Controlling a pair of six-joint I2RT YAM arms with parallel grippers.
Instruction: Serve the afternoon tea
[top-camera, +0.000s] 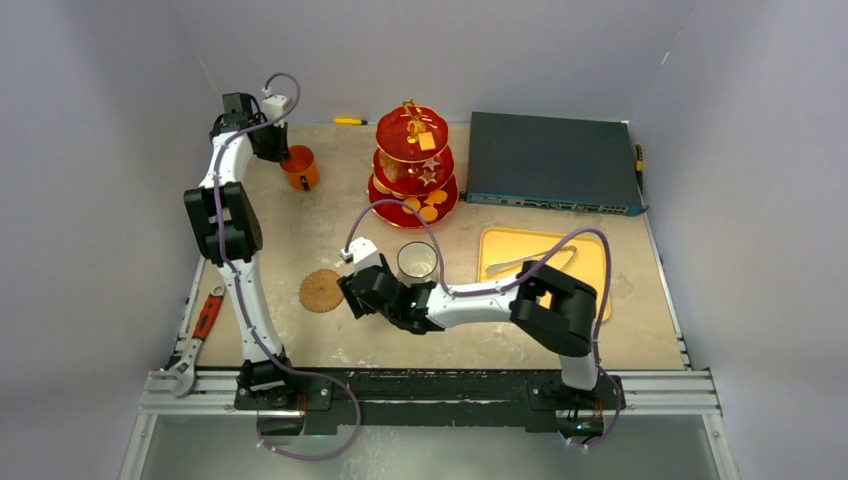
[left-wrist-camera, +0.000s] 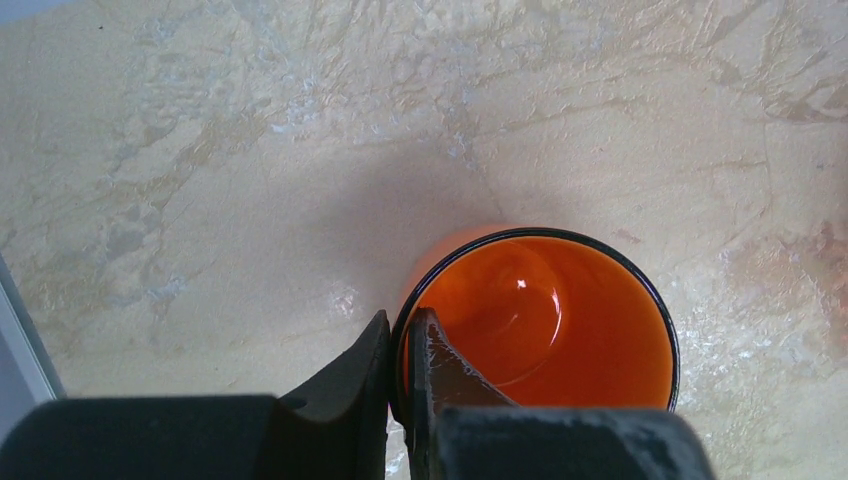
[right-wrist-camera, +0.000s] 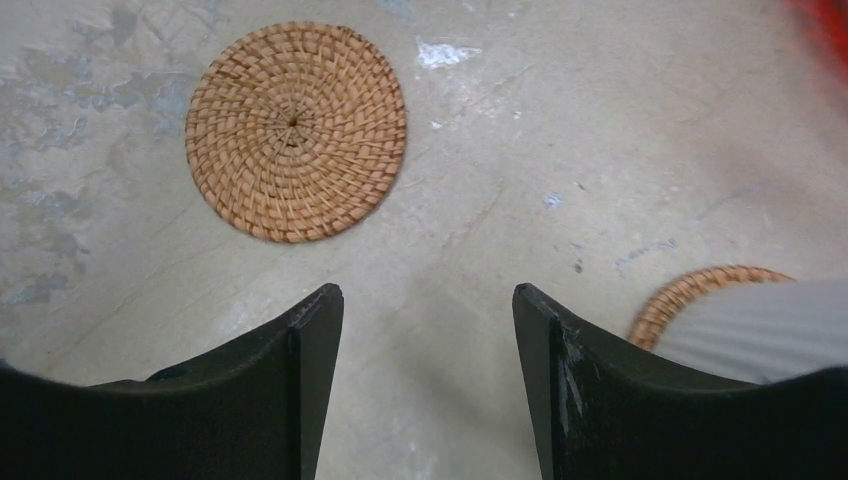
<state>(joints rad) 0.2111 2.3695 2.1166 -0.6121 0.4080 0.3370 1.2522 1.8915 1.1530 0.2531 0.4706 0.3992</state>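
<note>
On the far left of the worktop (top-camera: 300, 230), the orange mug (left-wrist-camera: 540, 320) is held by the left end effector (left-wrist-camera: 400, 335). The mug's wall is pinched at the rim, with one finger inside and one outside, shut tight on it. The mug looks empty and stands flat.

The mug is most likely meant for the empty woven mat (top-camera: 321, 290) nearer the front. To do this well, the mug should be lifted straight up first, so its bottom is not dragged. Only a thin bit of the rim is gripped, so the mug could tip or swing. It should be carried slowly and kept level. It should be put down in the middle of the mat and let go only when it sits flat.

The right end effector (right-wrist-camera: 428, 300) is spread wide and nothing is held in it. It hangs just beside the empty mat, so a bump could happen there. Room should be made first.

The white mug (right-wrist-camera: 760, 330) is set on a second mat (right-wrist-camera: 690, 285). The red stand (top-camera: 415, 165) with its pastries (top-camera: 428, 207) is seen at the back.
</note>
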